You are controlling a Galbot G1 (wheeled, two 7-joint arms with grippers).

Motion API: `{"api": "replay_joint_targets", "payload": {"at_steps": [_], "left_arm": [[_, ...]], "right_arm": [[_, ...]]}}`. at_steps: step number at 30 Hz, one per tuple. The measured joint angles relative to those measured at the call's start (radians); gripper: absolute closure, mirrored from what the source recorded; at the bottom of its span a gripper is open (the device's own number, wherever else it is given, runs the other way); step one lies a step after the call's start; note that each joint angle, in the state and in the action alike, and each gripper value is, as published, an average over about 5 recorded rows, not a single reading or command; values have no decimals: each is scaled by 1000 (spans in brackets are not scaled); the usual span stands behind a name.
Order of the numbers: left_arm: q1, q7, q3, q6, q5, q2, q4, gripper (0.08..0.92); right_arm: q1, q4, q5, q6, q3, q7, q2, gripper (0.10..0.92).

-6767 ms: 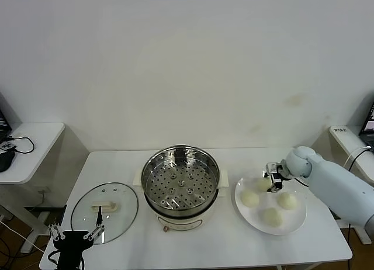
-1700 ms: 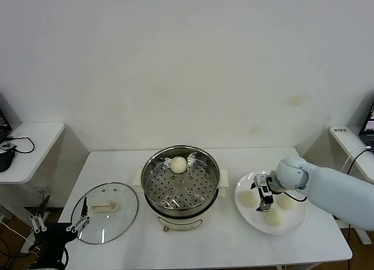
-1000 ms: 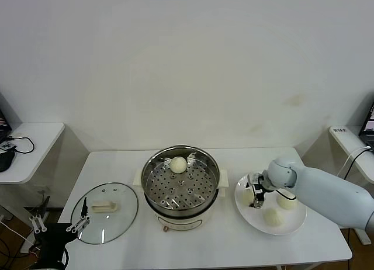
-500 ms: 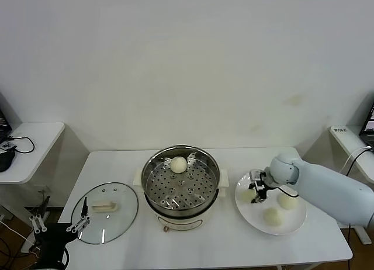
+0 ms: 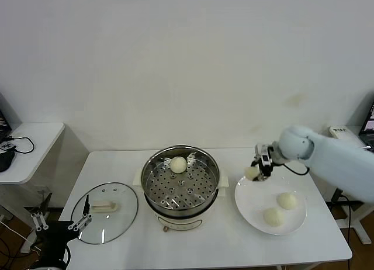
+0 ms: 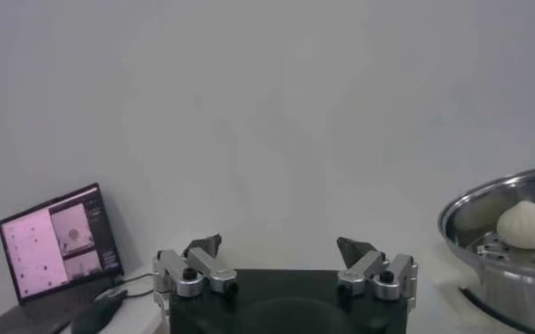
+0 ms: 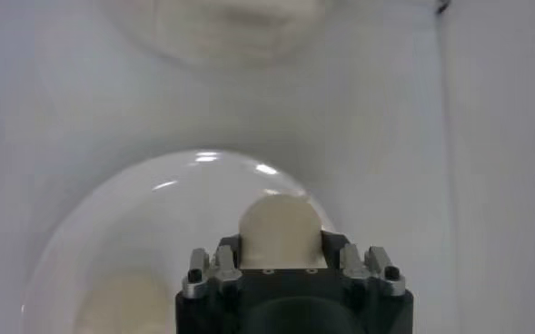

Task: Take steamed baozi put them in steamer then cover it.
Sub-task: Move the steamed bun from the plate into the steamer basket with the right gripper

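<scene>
My right gripper (image 5: 258,168) is shut on a cream-white baozi (image 5: 252,173) and holds it in the air above the rear left rim of the white plate (image 5: 254,201). In the right wrist view that baozi (image 7: 280,227) fills the gap between the fingers (image 7: 336,245), with the plate (image 7: 163,186) below. Two baozi (image 5: 286,200) (image 5: 272,216) lie on the plate. One baozi (image 5: 178,163) sits at the back of the steamer (image 5: 153,172). The glass cover (image 5: 120,220) lies flat on the table left of the steamer. My left gripper (image 5: 61,224) hangs open near the cover's front edge.
The white table (image 5: 204,243) ends close in front of the steamer and plate. In the left wrist view the steamer (image 6: 485,213) with its baozi (image 6: 527,225) stands to one side, and a laptop (image 6: 58,240) to the other. A side table (image 5: 35,135) stands far left.
My right gripper closed on a baozi on the plate, then lifted it up and back, off the plate. The left arm has risen a little over the last second.
</scene>
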State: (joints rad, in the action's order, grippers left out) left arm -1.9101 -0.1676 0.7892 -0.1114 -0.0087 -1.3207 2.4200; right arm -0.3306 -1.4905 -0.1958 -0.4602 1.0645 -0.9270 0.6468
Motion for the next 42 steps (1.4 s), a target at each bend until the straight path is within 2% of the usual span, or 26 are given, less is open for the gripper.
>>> {"api": "replay_joint_targets", "payload": {"at_steps": [10, 21, 32, 42], "left_arm": [[13, 1, -5, -2, -4, 12, 1, 177], [25, 3, 18, -5, -12, 20, 3, 177], [41, 7, 43, -16, -27, 22, 5, 177], [44, 8, 54, -20, -32, 20, 5, 177]], "right_arm": [[-275, -104, -217, -81, 128, 46, 85, 449], [-298, -94, -375, -165, 161, 144, 305, 448], [-203, 6, -410, -198, 178, 206, 514, 448], [-134, 100, -407, -207, 182, 229, 626, 445]]}}
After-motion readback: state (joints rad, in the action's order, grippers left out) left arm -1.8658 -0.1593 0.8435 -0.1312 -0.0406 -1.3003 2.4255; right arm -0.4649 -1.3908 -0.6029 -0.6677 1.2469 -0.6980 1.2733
